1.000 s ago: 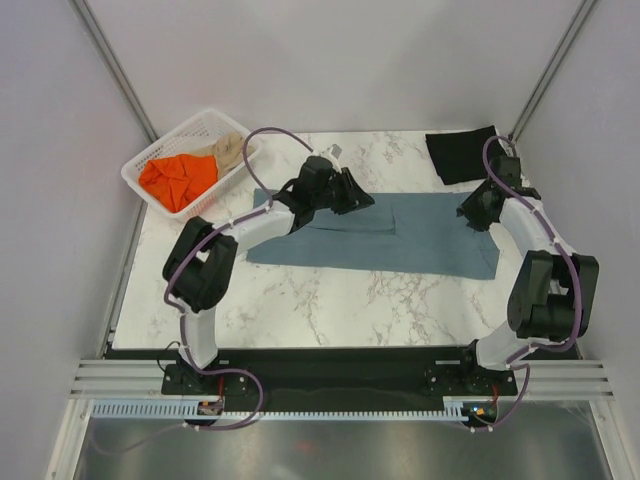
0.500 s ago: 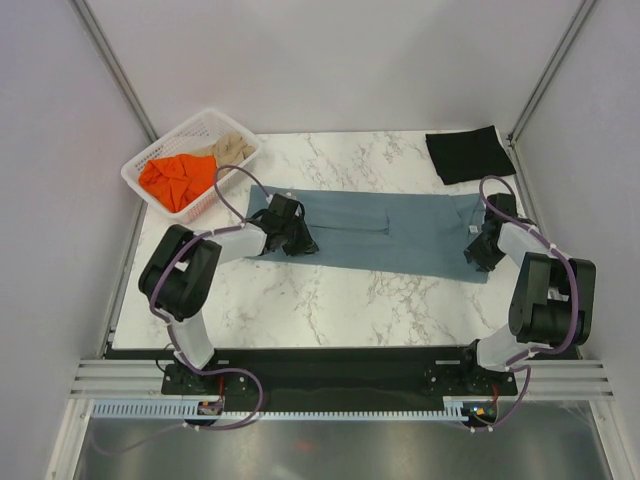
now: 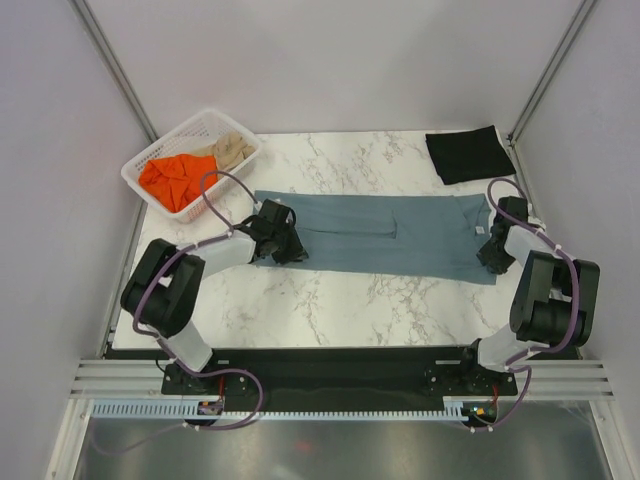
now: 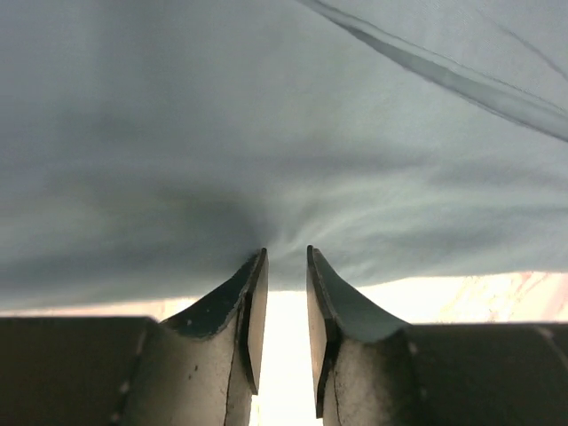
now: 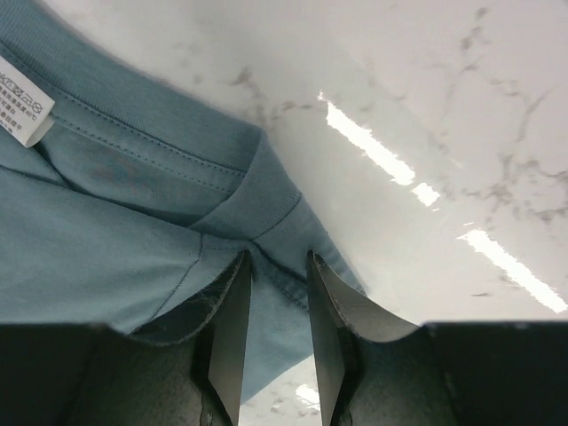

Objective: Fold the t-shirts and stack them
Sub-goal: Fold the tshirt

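The slate blue-grey t-shirt (image 3: 380, 235) lies on the marble table as a long strip folded lengthwise, its white neck label (image 5: 22, 102) at the right end. My left gripper (image 3: 292, 243) is low at the strip's left end. Its jaws (image 4: 286, 253) stand a little apart, tips at the cloth's (image 4: 284, 133) near edge, with only bright table between them. My right gripper (image 3: 490, 255) is at the right end by the collar. Its jaws (image 5: 277, 257) are partly shut at the cloth's gathered edge. A folded black t-shirt (image 3: 468, 153) lies at the back right.
A white lattice basket (image 3: 200, 115) at the back left holds an orange t-shirt (image 3: 178, 178) and a beige one (image 3: 232, 150). The enclosure walls stand close on both sides. The arm bases sit on the near rail.
Both grippers came down and toward the near side, the left one moving well leftward. The shirt still lies flat as a strip of about the same width.
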You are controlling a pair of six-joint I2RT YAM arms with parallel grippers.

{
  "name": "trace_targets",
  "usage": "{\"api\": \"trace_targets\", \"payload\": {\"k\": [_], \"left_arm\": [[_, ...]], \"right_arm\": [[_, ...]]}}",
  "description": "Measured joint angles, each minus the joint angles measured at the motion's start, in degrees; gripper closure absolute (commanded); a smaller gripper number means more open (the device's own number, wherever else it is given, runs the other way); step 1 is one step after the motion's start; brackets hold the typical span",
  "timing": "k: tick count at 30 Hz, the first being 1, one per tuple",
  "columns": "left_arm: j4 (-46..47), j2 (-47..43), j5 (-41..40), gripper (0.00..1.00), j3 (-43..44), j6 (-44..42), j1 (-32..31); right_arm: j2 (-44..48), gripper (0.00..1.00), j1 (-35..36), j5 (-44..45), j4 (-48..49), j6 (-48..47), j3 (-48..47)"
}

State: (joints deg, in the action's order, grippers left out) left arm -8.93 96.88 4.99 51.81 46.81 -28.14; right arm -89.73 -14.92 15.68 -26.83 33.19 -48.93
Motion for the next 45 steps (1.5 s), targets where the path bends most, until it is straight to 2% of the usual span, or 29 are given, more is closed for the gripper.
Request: {"api": "trace_targets", "payload": {"k": [8, 11, 17, 25, 33, 34, 37, 38, 39, 45], "left_arm": [[-3.2, -11.5, 3.2, 0.69, -0.9, -0.3, 1.3], [-4.0, -11.2, 5.2, 0.69, -0.9, -1.9, 4.9], [-9.5, -11.0, 3.8, 0.56, -1.8, -6.1, 13.6], [-11.2, -14.8, 2.9, 0.53, -5.1, -10.9, 18.1], [-12.2, -11.1, 2.9, 0.56, -6.8, -13.4, 20.3], [-12.1, -10.4, 3.0, 0.57, -6.7, -13.6, 20.3], [-12.1, -8.6, 3.7, 0.82, -6.2, -14.3, 20.3], [-12.0, -8.2, 4.0, 0.95, -6.0, -14.6, 20.3], [-12.0, -8.0, 4.2, 0.98, -5.9, -14.8, 20.3], [-12.0, -8.5, 4.5, 0.98, -6.4, -14.7, 20.3]], "right_arm": [[-0.9, 0.60, -2.6, 1.0, -1.5, -2.2, -3.0], [-0.9, 0.59, -2.6, 0.3, -1.9, -2.6, -5.9], [2.6, 0.59, -2.6, -3.3, -2.4, -3.2, -7.2], [4.0, 0.58, -2.6, -8.3, -2.7, -3.5, -7.2], [4.0, 0.58, -2.6, -11.4, -2.3, -3.4, -6.6], [4.0, 0.58, -2.6, -11.5, -2.1, -3.4, -6.3], [3.7, 0.59, -2.6, -11.6, -1.6, -3.3, -5.0], [3.5, 0.59, -2.6, -11.6, -1.4, -3.3, -4.6], [3.3, 0.60, -2.6, -11.4, -1.4, -3.2, -4.3], [1.1, 0.67, -2.7, -9.2, -0.9, -3.1, -3.9]]}}
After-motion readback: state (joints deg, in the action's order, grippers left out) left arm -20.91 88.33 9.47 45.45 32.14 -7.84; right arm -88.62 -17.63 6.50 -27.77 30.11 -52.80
